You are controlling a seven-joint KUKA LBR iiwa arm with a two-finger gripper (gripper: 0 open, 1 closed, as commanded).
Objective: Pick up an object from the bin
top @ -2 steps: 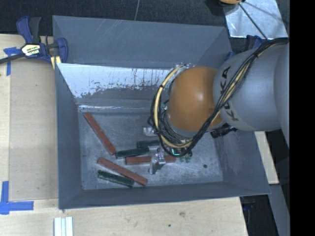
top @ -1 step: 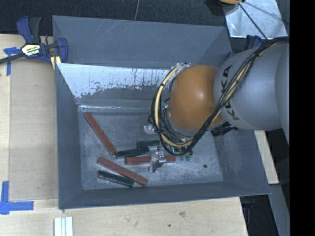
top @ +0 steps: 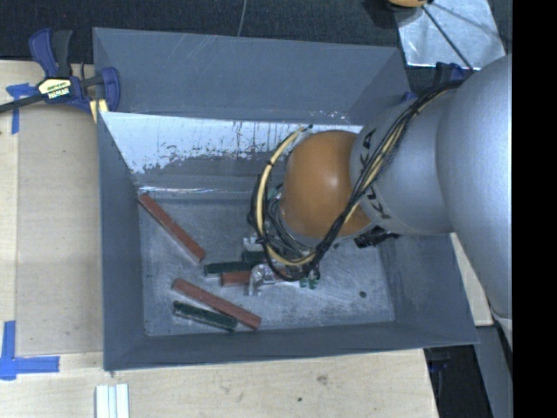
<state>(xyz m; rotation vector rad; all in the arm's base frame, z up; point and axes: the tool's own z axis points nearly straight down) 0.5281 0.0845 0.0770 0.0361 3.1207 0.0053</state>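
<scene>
Grey metal forms the bin [top: 117,259], the largest thing here, its sloped walls running down to a flat, scuffed floor. The silver arm [top: 435,172] comes in over the right-hand wall and reaches down toward the floor. At its wrist sits a rounded orange cover [top: 318,185], directly above and a little to the right of the gripper. Black and yellow cables [top: 264,200] loop round the cover's left side and run down to the gripper.

The gripper [top: 261,277] is low in the bin, near the middle of the floor. It is mostly hidden under the cover and the cables, so whether it is open or closed cannot be told, nor whether it holds anything.

Up and to the left of the gripper, well apart from it, a long reddish-brown bar [top: 170,226] lies slanted by the back-left corner of the floor. Below and to the left, a second reddish-brown bar [top: 216,303] lies slanted near the front wall, with a dark green bar [top: 204,316] just beside it on the front side.

The things nearest the gripper lie just at its left: a short dark green piece [top: 224,268] and, touching it on the front side, a short reddish-brown piece [top: 233,279]. Both reach right up to the gripper.
</scene>
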